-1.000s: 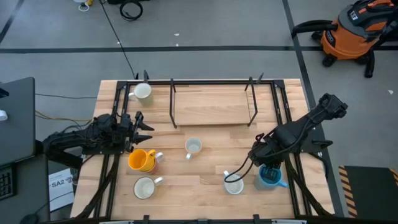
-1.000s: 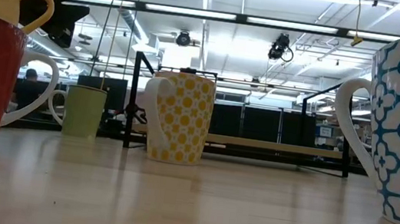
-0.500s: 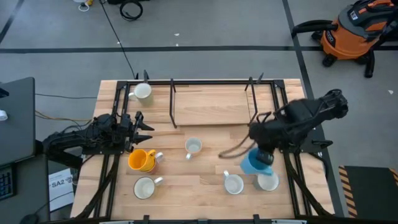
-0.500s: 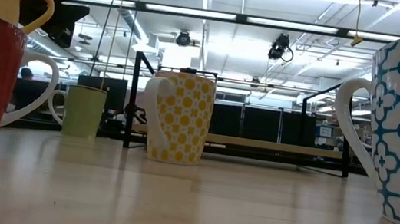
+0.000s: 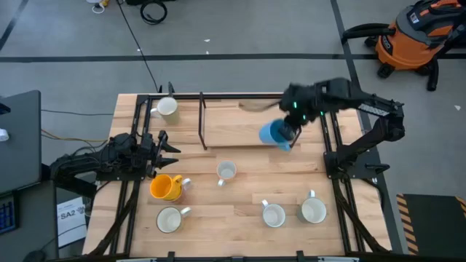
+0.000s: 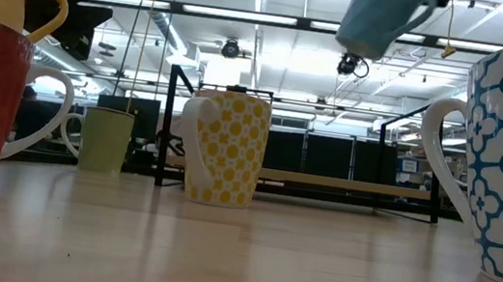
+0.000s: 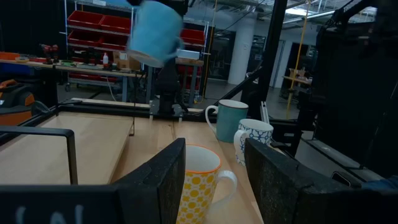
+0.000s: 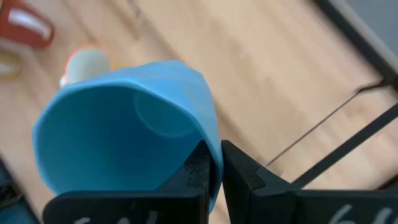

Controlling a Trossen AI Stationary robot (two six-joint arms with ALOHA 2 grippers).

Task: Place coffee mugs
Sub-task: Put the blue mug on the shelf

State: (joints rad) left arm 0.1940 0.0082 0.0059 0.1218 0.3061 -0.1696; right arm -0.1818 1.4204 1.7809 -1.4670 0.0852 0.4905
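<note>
My right gripper [image 5: 290,129] is shut on the bright blue mug [image 5: 275,134], high above the wooden shelf [image 5: 240,120] at the table's far side. The mug also shows at the top of the low view [image 6: 381,16] and in the left wrist view [image 7: 155,34]. My left gripper [image 5: 164,148] waits open at the table's left, just beyond the orange-yellow mug [image 5: 165,188]. Other mugs stand on their bases: a cream one [image 5: 167,107] at the far left, a white one [image 5: 226,172] mid-table, and three white ones [image 5: 169,218] [image 5: 274,215] [image 5: 314,211] near the front. My right gripper pinches the blue mug's wall at the rim [image 8: 213,155], one finger [image 8: 198,168] inside the cup and the other finger [image 8: 241,173] outside. The mug is lifted clear of everything and hangs tilted, as the low view shows.
A black metal frame [image 5: 202,120] carries the shelf, with posts along the table's far edge. Black rails [image 5: 129,196] run down both sides of the table. An orange vacuum [image 5: 419,33] stands on the floor beyond the far right corner. Bare wood lies between the mugs.
My right gripper has risen from the near right corner with the blue mug, baring a white mug that stood under it. It has swung the mug up and toward the far edge, over the shelf. The mug is now lifted clear and tilted.
</note>
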